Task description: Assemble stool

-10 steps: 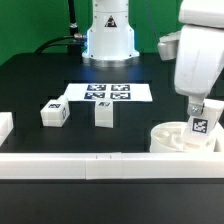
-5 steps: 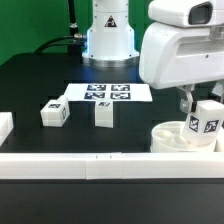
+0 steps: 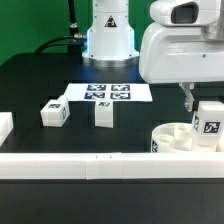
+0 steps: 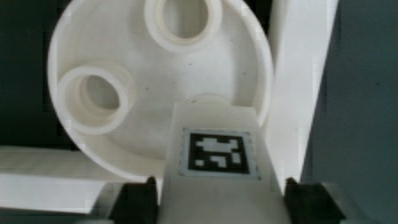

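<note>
The white round seat [image 3: 176,139] lies at the exterior view's right, against the front rail. A white leg [image 3: 209,124] with a square tag stands upright on its right part. My gripper [image 3: 204,110] comes down from above and is shut on this leg. One dark finger [image 3: 188,98] shows at the leg's left. In the wrist view the leg [image 4: 222,120] sits between both fingers [image 4: 139,197] of the gripper [image 4: 222,200], over the seat [image 4: 125,110] with two round holes. Two more legs [image 3: 54,112] [image 3: 103,113] lie loose on the table at left.
The marker board [image 3: 100,93] lies flat at the back centre, before the robot base [image 3: 108,35]. A long white rail [image 3: 80,165] runs along the front edge, and a white block [image 3: 4,126] sits at the far left. In the wrist view, white rail pieces [image 4: 302,50] flank the seat.
The wrist has turned, and the arm's white housing has swung in over the seat. The held leg has shifted slightly to the exterior view's right, still upright on the seat.
</note>
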Robot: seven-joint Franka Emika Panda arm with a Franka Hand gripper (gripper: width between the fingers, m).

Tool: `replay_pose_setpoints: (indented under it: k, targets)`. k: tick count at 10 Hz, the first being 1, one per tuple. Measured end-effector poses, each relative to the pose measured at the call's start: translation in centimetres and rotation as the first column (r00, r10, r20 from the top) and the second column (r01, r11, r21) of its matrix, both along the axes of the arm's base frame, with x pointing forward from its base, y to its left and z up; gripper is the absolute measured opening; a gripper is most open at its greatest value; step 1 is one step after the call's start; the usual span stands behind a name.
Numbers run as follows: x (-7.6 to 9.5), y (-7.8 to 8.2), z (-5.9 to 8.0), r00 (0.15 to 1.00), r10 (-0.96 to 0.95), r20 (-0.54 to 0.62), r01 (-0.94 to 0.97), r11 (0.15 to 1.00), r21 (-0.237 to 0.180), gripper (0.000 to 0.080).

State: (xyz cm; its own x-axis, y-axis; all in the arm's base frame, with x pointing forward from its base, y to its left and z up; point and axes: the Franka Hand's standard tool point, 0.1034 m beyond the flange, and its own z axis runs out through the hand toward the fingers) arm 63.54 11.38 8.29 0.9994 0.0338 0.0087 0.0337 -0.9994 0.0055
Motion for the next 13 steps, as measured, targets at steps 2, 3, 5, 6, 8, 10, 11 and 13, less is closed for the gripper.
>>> replay_pose_setpoints:
  k: [2,3,5,6,8,10,11,13]
  targets:
    - [-0.25,0.25,-0.13,0.977,-0.214,-0.009,0.214,0.976,0.025,0.034]
    - [-0.34,0.3,-0.18,0.945,-0.327,-0.008,0.327,0.944,0.039,0.034]
    - [-0.47,0.32,-0.24,0.836,-0.548,-0.02,0.548,0.833,0.07,0.034]
    - [-0.46,0.34,-0.25,0.779,-0.626,-0.034,0.627,0.775,0.078,0.034]
    - [-0.49,0.46,-0.25,0.629,-0.775,-0.061,0.777,0.625,0.079,0.034]
    - [-0.38,0.43,-0.29,0.457,-0.885,-0.088,0.889,0.451,0.084,0.034]
    - [-0.45,0.6,-0.27,0.377,-0.921,-0.102,0.926,0.371,0.072,0.034]
    - [-0.45,0.72,-0.25,0.308,-0.945,-0.109,0.951,0.302,0.065,0.034]
